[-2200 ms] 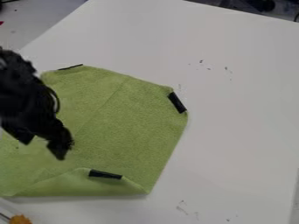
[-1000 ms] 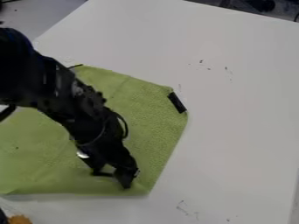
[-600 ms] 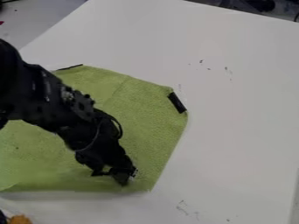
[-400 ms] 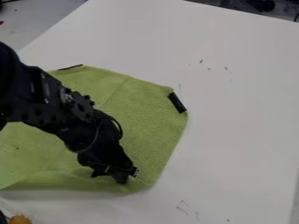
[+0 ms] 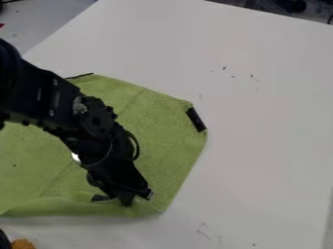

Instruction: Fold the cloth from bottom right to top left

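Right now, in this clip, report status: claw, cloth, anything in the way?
Claw down at cloth's near edge, finger opening unclear. Cloth mostly spread, near edge turned over. Orange thing at bottom left, apart from cloth.

One slanting view down onto the counter

A single camera looks down at a steep slant from above the white counter (image 5: 260, 146), facing across it towards the far edge, with dark objects (image 5: 280, 6) beyond at the upper right. The counter sits turned to the view: one edge cuts across the upper left corner, another across the upper right. The camera is near enough for the counter to take up most of the view, and the left border crops the green cloth (image 5: 172, 131). The arm (image 5: 39, 97) enters from the left, so the gripper (image 5: 133, 194) is seen from above, low and left of centre.
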Action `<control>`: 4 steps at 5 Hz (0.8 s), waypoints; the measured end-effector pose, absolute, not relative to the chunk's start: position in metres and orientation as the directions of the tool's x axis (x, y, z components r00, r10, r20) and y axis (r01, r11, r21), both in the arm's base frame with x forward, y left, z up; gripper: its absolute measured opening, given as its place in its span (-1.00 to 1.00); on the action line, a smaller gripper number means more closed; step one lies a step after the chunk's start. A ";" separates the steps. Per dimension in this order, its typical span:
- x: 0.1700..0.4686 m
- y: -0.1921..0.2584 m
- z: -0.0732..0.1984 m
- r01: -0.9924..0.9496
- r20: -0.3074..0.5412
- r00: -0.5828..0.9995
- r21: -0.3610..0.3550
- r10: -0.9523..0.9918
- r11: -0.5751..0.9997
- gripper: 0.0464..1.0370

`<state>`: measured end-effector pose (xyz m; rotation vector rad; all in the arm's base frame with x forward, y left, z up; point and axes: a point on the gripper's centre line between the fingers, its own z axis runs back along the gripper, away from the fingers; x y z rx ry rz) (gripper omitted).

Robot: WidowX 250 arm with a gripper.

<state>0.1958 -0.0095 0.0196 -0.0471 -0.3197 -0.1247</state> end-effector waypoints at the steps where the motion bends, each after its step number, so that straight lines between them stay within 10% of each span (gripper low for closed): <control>1: 0.200 -0.006 0.029 0.139 0.335 0.932 0.028 -0.141 0.990 -0.82; 4: 0.234 0.021 0.075 0.203 0.367 0.894 0.177 -0.256 0.963 -0.99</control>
